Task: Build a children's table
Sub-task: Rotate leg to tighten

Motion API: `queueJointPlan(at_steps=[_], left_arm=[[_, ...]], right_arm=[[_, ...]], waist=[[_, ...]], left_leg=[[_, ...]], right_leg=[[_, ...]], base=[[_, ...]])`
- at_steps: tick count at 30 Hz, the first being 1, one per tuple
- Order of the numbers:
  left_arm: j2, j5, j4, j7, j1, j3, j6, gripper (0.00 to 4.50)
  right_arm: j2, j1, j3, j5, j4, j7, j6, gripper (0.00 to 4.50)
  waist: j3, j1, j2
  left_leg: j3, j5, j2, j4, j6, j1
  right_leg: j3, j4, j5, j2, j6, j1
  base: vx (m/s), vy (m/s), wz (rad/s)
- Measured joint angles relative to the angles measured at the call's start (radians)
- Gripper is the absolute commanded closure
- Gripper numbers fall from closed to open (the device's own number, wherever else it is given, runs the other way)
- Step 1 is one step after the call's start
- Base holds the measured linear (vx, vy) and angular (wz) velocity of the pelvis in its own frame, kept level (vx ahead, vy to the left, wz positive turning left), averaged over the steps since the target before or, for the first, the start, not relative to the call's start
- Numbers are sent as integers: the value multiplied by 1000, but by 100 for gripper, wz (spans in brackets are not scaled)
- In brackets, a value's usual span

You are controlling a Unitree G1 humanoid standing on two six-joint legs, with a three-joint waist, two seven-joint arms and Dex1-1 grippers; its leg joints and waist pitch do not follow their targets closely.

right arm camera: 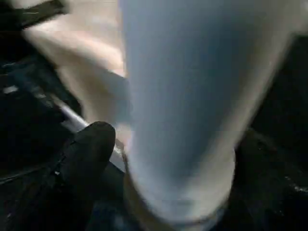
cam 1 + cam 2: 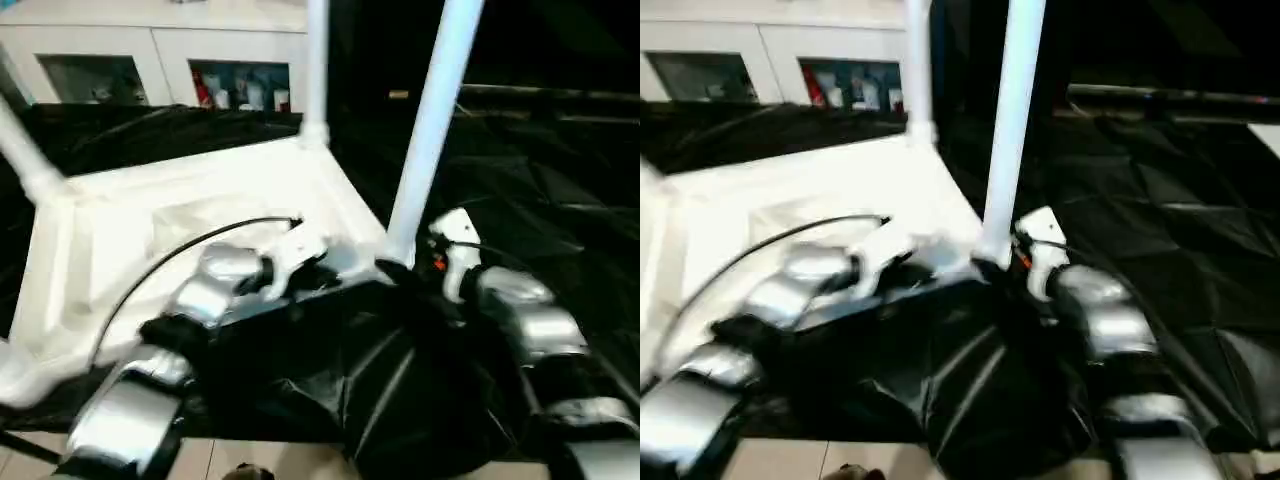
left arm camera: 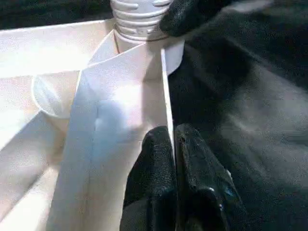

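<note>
**Mia:** White plastic is the first thing I see from the head. What is it?

**Ben:** That's the tabletop [image 2: 200,200]. It lies upside down on the black surface [image 2: 560,200]. Three legs stick up from its corners. The near leg [image 2: 435,120] leans a little. The far leg [image 2: 317,60] stands at the back corner. The side leg [image 2: 25,150] is at the left edge.

**Mia:** And the shiny arms?

**Ben:** The left arm [image 2: 215,280] reaches to the near edge of the tabletop. The right arm [image 2: 1095,310] reaches to the bottom of the near leg. A white cupboard [image 2: 150,50] is far behind.

**Mia:** What does the left wrist camera show?

**Ben:** The left fingers [image 3: 156,163] are pressed together. The thin edge wall of the tabletop is pinched between them. Just past them, the ridged bottom of the near leg sits in its corner hole. One black fingertip [image 3: 192,14] of the other arm is just beside it.

**Mia:** And the right wrist camera?

**Ben:** It's blurry. The near leg looks very big. The right fingers [image 1: 86,159] are spread wide, with the leg between them. One finger is just beside the leg's bottom. I can't tell if it touches.
</note>
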Motion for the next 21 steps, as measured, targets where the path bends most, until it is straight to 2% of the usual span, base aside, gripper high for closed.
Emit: queueJointPlan(at_steps=[1,5,7,9,11,16,21], left_arm=[[9,-3,-16,-24,9,-3,-8,450],[38,-10,-40,-70,28,-3,-19,450],[49,-12,-53,-78,34,-3,-19,450],[53,-14,-59,-82,37,-3,-19,450],[59,-20,-63,-89,41,-3,-19,450],[63,-21,-69,-98,46,-3,-18,450],[63,-21,-69,-99,46,-3,-16,450]], right_arm=[[-9,0,11,5,-15,38,3,54],[-42,0,30,11,-31,108,11,54],[-51,0,37,15,-33,135,21,79],[-61,0,50,15,-34,151,23,79],[-68,0,53,14,-35,169,23,111],[-70,0,56,14,-35,172,26,159],[-71,0,60,15,-36,173,30,178]], waist=[[1,6,-1],[2,8,-3],[2,8,-4],[3,8,-4],[3,8,-5],[3,9,-5],[3,8,-5]], left_leg=[[0,0,0,0,0,0],[1,0,-1,2,0,0],[1,0,-1,2,0,0],[1,0,-1,2,0,0],[1,0,0,2,0,0],[1,0,0,2,0,0],[1,0,0,2,0,0]], right_leg=[[0,0,0,0,0,0],[1,0,0,-1,-1,1],[2,0,1,-1,-1,1],[1,0,1,-1,-1,1],[1,0,0,-1,-1,0],[1,1,0,-1,-1,0],[1,1,0,-1,-1,0]], base=[[0,0,0],[0,0,0],[0,0,0],[0,0,0],[0,0,0],[0,0,0],[0,0,0]])
